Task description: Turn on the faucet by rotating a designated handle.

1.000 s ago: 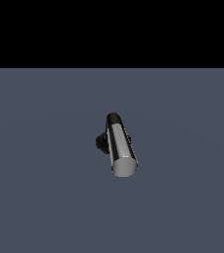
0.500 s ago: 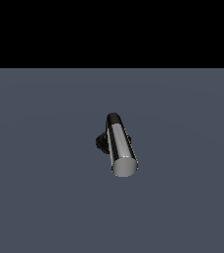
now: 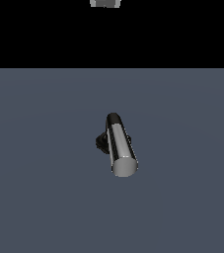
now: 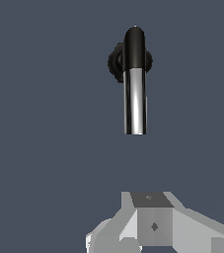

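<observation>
Hanging high above the work, the gripper (image 4: 155,232) shows only its pale blocky body at the edge of the wrist view, and the fingertips are cut off by the frame, so I cannot tell how far the jaws stand apart. What is plain: nothing is between them, nothing is held. In the exterior view just a small grey sliver of it peeks in at the top edge, well apart from everything below.

Moving outward, bare blue-grey floor (image 3: 39,197) lies between the hand and its target. Then comes the faucet (image 3: 114,143), standing alone near the middle of the exterior view. Its round black ribbed base (image 4: 116,62) sits on the floor, a short black elbow (image 4: 134,49) rises over it, and from that elbow the handle (image 4: 134,101) runs out straight, a shiny chrome bar lying roughly level, with its flat grey end (image 3: 125,166) facing the exterior camera and slightly to that view's right.

Why this setup? The wrist camera looks down with the bar lined up ahead of the hand, probably so the arm can descend beside the chrome length and push it sideways around the base. The free end gives the most leverage. By my reading the task has not begun: no contact, handle untouched.
</observation>
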Controlling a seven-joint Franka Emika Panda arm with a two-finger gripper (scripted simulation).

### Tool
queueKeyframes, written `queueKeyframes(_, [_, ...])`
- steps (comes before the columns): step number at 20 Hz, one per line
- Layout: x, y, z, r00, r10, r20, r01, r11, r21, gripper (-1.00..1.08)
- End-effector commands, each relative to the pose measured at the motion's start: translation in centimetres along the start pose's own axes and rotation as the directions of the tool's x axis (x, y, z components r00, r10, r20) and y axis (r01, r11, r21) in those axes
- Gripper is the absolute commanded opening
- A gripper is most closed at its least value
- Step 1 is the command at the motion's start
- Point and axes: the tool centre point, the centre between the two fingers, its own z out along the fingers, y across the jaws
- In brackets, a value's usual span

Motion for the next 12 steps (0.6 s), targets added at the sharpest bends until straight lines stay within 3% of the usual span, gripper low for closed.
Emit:
queueKeyframes(1, [0.2, -0.1, 2.2, 1.000, -0.010, 0.001, 0.010, 1.000, -0.001, -1.00])
queueKeyframes(12, [1.3, -0.5, 10.8, 0.999, -0.046, 0.009, 0.046, 0.999, -0.006, -1.00])
